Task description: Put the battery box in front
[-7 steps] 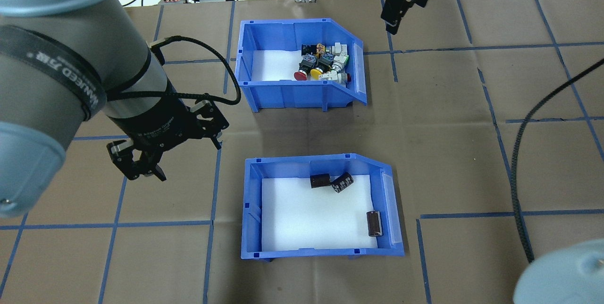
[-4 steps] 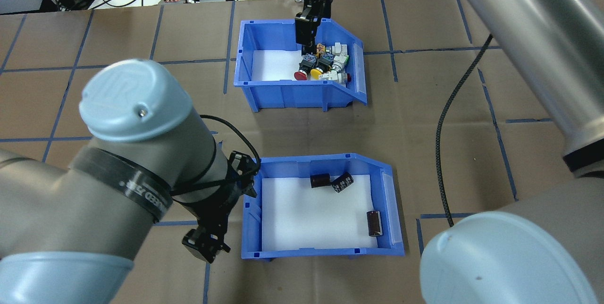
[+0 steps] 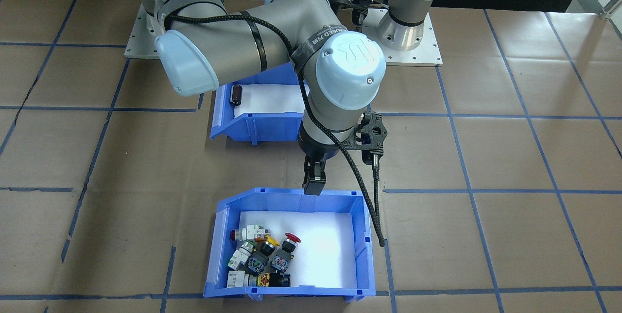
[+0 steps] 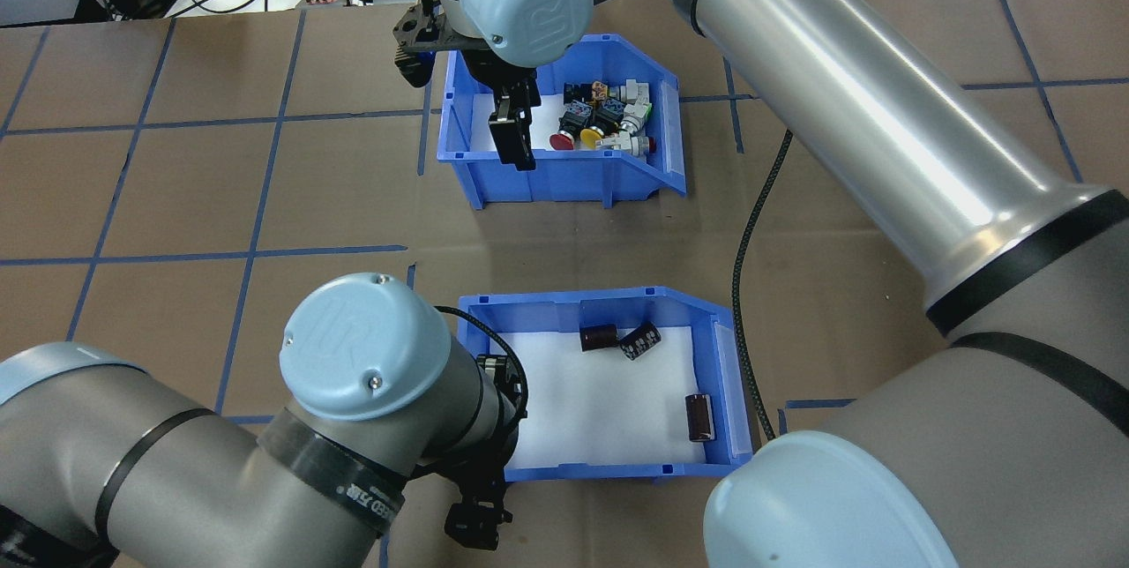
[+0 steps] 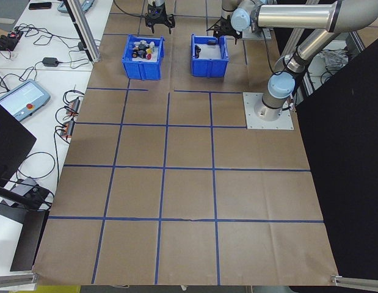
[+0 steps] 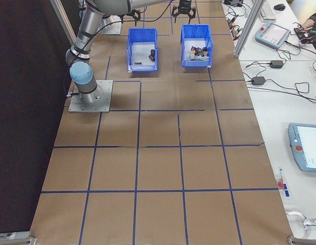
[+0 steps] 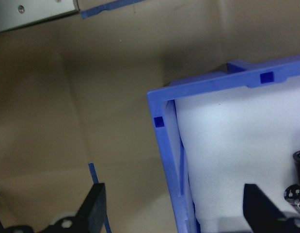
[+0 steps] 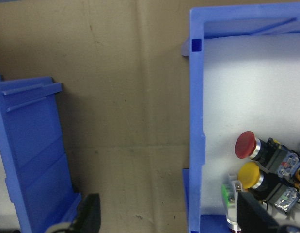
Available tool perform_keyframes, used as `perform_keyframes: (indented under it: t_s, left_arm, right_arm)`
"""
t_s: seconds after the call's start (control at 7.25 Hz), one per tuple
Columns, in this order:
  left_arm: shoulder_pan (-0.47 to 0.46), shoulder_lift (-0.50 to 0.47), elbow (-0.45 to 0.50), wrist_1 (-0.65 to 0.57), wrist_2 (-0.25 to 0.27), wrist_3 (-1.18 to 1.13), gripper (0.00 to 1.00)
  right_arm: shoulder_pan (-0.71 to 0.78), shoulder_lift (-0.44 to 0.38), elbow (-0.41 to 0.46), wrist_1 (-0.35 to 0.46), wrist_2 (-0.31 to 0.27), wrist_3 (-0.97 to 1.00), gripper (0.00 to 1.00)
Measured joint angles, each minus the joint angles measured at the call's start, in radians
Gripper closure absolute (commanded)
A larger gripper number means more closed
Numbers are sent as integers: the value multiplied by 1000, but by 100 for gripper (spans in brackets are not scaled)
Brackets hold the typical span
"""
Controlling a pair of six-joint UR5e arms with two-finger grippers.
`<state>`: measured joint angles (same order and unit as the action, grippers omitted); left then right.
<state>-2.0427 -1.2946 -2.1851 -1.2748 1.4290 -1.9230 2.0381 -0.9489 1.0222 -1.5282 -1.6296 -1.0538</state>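
- Front-facing view: we see the right gripper [image 3: 311,182] hanging over the near wall of the switch bin [image 3: 362,259], on the side toward the robot. The battery box [image 3: 252,126] sits behind it, close to the robot base and partly hidden by the right arm. One battery [image 3: 236,95] shows on its white liner.
- Overhead view: the left gripper [image 4: 477,522] is at the battery box's [image 4: 723,383] near left corner, mostly hidden by the left arm. Three batteries [image 4: 699,417] lie inside. The switch bin [image 4: 573,180] is farther from the robot.
- Left wrist view: we note both fingers [image 7: 94,213] spread wide, straddling the battery box's side wall [image 7: 170,160], one outside, one over the liner; they pinch nothing.
- Right wrist view: fingers [image 8: 89,213] spread wide, astride the switch bin's wall [image 8: 196,145]. A red push-button [image 8: 245,144] and a yellow push-button [image 8: 250,174] lie inside.
- Side views: both bins sit side by side at the table's far end; too small to tell the jaws.
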Motion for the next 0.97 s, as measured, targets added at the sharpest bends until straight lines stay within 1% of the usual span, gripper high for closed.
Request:
perform_keyframes:
  t_s: [0.14, 0.28, 0.41, 0.55, 0.69, 0.83, 0.97]
  left_arm:
    - [-18, -8, -25, 40, 0, -42, 1]
    - [-36, -23, -46, 99, -1, -90, 1]
    - [-57, -48, -59, 157, -1, -135, 1]
    - [-77, -70, -65, 188, -1, -160, 1]
    - [-90, -86, -68, 201, 0, -172, 1]
    - [-96, -100, -69, 213, 2, -184, 1]
    - [-100, -120, -70, 238, 3, -201, 1]
  right_arm:
    - [2, 6, 36, -49, -1, -8, 0]
    - [1, 9, 87, -134, -2, -10, 0]
    - [0, 12, 147, -240, -2, -8, 0]
    - [0, 15, 198, -338, -3, -2, 0]
    - [-2, 17, 230, -401, -3, 1, 3]
    - [-5, 17, 242, -430, -3, 2, 21]
    - [-8, 17, 245, -440, -4, 1, 47]
